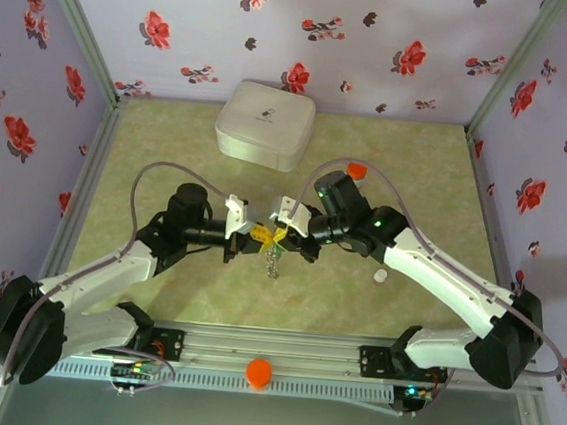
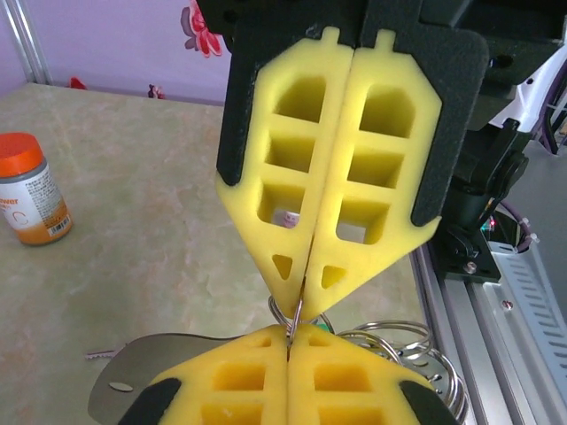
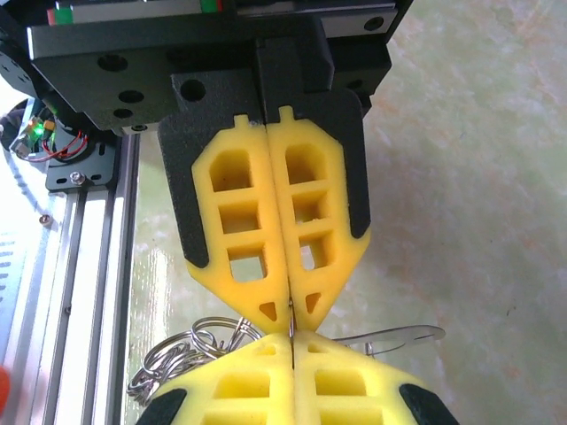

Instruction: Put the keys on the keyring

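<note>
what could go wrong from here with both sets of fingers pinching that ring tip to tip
1. The left fingers and right fingers pinch the thin keyring only at their very tips, so it could slip or twist out.
2. The ring bundle hanging below adds pull and may swing.

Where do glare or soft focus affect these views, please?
Right wrist: a bright reflection washes out the table beside the rail. Left wrist: the orange-capped bottle looks slightly soft. Top external: even light, only faint shadows.

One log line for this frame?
left tool: shut on keyring | right tool: shut on keyring | pose: tips meeting, keyring loops dangling below
</note>
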Controlling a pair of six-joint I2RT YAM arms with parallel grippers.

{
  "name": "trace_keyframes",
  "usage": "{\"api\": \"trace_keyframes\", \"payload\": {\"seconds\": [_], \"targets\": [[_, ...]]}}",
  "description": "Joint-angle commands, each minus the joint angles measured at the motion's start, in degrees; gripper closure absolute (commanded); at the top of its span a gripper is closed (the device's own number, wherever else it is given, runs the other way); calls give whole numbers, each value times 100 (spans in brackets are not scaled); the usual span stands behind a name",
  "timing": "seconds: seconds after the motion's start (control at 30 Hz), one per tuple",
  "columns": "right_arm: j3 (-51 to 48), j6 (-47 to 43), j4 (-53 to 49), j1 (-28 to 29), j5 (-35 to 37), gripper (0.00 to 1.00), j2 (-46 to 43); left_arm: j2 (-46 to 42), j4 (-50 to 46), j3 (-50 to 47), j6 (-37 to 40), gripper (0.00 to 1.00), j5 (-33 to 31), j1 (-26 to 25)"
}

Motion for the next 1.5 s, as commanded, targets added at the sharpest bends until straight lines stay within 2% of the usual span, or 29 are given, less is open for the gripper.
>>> {"api": "trace_keyframes", "payload": {"seconds": [0.0, 0.03, 0.13, 0.2, 0.33, 0.57, 0.77, 0.93, 1.07, 1.13, 1.23, 1.3, 1.47], "targets": [[182, 61, 89, 122, -171, 98, -22, 35, 54, 197, 185, 100, 2, -11], [92, 190, 249, 85, -181, 87, -108, 9, 169, 143, 174, 100, 30, -16], [-433, 702, 1098, -194, -652, 65, -510, -80, 1145, -217, -77, 100, 146, -10], [-784, 1037, 1590, -321, -827, 61, -747, -62, 2031, -474, -390, 100, 208, -11], [-1173, 1268, 1831, -338, -757, 61, -1011, 56, 3126, -693, -812, 100, 274, -11], [-1521, 1502, 2220, -336, -640, 68, -1145, 97, 3287, -680, -881, 100, 404, -11], [-1452, 1570, 2338, -336, -777, 78, -1017, 142, 3285, -649, -971, 100, 514, -37], [-1483, 1596, 2431, -336, -779, 78, -1006, 131, 3269, -645, -969, 100, 536, -49], [-1473, 1482, 2269, -336, -538, 66, -1110, 107, 3254, -658, -897, 100, 532, -47], [-1447, 1140, 1905, -340, -248, 62, -1271, 61, 3203, -675, -815, 100, 501, -46], [-1445, 670, 1430, -340, 113, 62, -1477, 32, 3154, -693, -754, 100, 486, -40], [-1481, 628, 1374, -343, 48, 64, -1560, 23, 3143, -702, -768, 100, 491, -47], [-1600, 1081, 2039, -341, -344, 70, -1595, 19, 3101, -732, -797, 100, 534, -49]]}}
